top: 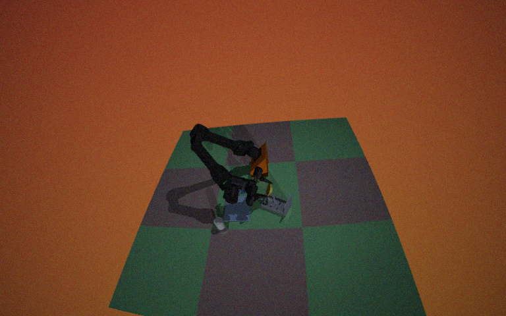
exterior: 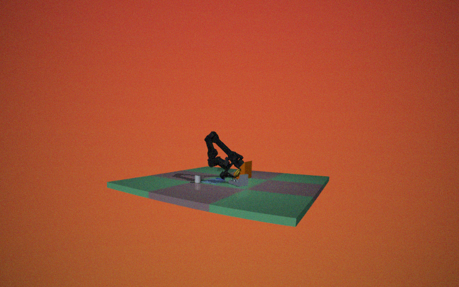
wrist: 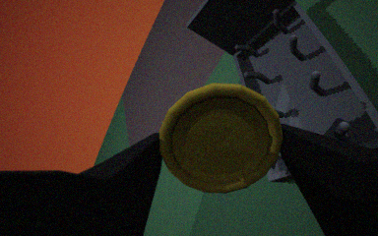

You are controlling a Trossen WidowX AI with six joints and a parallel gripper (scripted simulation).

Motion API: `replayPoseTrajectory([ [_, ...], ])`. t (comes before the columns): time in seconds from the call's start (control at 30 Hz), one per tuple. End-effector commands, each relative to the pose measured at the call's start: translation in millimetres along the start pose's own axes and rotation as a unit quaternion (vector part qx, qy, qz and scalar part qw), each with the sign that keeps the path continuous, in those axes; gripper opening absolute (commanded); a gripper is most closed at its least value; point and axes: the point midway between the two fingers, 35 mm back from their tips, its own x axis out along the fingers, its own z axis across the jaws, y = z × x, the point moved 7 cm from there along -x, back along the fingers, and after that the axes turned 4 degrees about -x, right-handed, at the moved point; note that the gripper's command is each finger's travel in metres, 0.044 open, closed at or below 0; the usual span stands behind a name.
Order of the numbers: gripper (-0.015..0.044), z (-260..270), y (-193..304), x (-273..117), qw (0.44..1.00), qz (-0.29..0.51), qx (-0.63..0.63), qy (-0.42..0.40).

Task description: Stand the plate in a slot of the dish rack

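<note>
The yellow round plate (top: 269,189) (exterior: 237,173) (wrist: 221,140) is off the table, tipped steeply near upright. My gripper (top: 270,190) (exterior: 236,174) (wrist: 218,136) is shut on it, one black finger at each side of its rim. The grey dish rack (top: 288,205) (exterior: 243,179) (wrist: 276,61) stands on the table, with short rails on its base and a tall panel at one end. The plate is close to the rack, above its near-arm side in the top and exterior views. In the wrist view the rack lies beyond the plate at upper right, partly hidden by a finger. The exact gap cannot be told.
An orange upright panel-like object (top: 263,160) (exterior: 248,169) stands behind the rack, close to the arm. A blue flat mat (top: 238,212) (exterior: 212,181) lies left of the rack, with a small blue item (top: 242,192) behind it. A white cylinder (top: 219,224) (exterior: 197,179) stands just off the mat's near left corner in the top view.
</note>
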Motion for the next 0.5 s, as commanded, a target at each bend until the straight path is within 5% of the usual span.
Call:
replayPoseTrajectory([
  [0.0,0.0000,-3,8,1,0.998,-0.038,-0.048,-0.005],
  [0.47,0.0000,-13,30,-1,0.966,-0.156,-0.206,0.030],
])
